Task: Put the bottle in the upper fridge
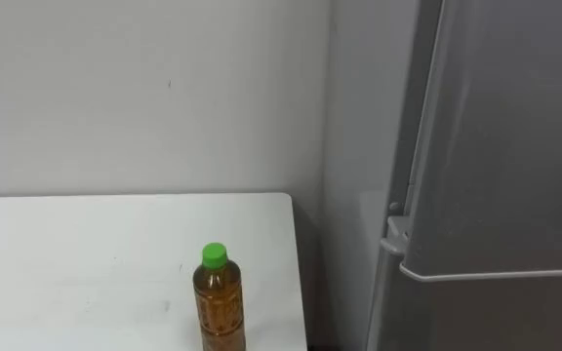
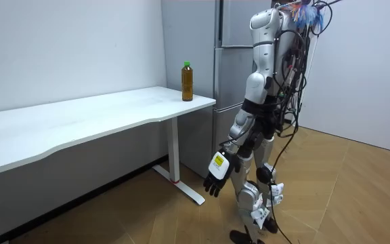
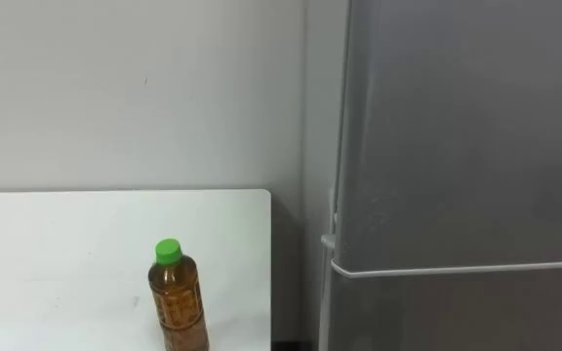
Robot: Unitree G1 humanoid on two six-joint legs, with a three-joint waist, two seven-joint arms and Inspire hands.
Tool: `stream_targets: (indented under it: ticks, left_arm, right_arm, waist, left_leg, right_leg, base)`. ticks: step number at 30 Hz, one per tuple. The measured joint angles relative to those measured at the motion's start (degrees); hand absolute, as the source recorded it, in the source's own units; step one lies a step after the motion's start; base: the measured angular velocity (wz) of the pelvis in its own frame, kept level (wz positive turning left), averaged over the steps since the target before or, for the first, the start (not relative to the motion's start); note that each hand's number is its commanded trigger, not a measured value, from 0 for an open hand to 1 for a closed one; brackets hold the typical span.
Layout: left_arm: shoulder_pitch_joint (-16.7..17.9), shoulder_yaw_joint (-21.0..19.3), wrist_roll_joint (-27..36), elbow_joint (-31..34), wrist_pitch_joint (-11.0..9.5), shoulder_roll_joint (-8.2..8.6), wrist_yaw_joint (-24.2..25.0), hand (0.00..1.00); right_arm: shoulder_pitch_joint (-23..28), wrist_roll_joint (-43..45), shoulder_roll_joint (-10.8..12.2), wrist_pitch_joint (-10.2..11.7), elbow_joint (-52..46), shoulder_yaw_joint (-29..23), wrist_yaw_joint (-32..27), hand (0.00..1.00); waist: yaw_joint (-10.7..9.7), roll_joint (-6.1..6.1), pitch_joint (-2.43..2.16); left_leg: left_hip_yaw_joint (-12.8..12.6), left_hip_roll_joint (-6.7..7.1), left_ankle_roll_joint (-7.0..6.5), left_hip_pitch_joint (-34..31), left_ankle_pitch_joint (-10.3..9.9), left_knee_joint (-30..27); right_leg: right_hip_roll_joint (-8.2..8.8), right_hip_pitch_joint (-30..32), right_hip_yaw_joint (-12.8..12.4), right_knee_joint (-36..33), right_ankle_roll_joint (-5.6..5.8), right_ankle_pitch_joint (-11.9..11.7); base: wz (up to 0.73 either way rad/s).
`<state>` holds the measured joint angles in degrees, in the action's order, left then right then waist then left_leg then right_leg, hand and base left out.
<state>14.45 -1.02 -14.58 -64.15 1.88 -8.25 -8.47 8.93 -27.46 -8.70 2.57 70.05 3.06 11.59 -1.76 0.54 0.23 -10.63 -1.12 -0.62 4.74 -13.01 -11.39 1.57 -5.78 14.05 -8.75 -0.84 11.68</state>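
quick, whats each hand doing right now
left hand: open, hanging low, holding nothing
right hand: cannot be told

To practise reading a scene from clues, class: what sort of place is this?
Probably a plain indoor test room set up as a kitchen corner: a tall grey fridge stands by a bare wall, beside a white table bearing one bottle, on wood flooring.

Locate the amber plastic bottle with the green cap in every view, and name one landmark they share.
Left eye view: the amber plastic bottle with the green cap stands at bottom centre, near the white table's right edge.
Right eye view: bottle at the bottom, left of centre.
Room view: bottle upper centre, upright on the table's end.
Shared landmark: the tall grey fridge, right of the bottle in each.
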Motion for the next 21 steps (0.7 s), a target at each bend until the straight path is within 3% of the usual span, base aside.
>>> stream_targets:
  ticks: [13, 21]
  left_arm:
    - [0.12, -1.1, -0.86, 0.03, 0.0, 0.28, -0.24, 0.0]
    - [0.24, -2.28, 1.63, -0.2, 0.0, 0.48, -3.95, 0.0]
  right_arm:
    - [0.06, 0.98, 0.15, -0.1, -0.01, -1.01, -0.2, 0.0]
    - [0.12, 0.79, 0.15, -0.2, 0.48, -1.11, -1.09, 0.0]
  waist:
    - [0.08, -0.01, 0.0]
    - [0.42, -0.05, -0.02]
  left_leg:
    - [0.04, 0.08, 0.0, -0.02, 0.0, 0.0]
    - [0.06, 0.08, 0.0, 0.81, -0.01, 0.04]
  right_leg:
    - [-0.03, -0.06, 0.09, 0.13, 0.01, -0.01]
    - [-0.04, -0.72, -0.14, 0.07, -0.01, -0.02]
  base:
    - [0.0]
    - [-0.01]
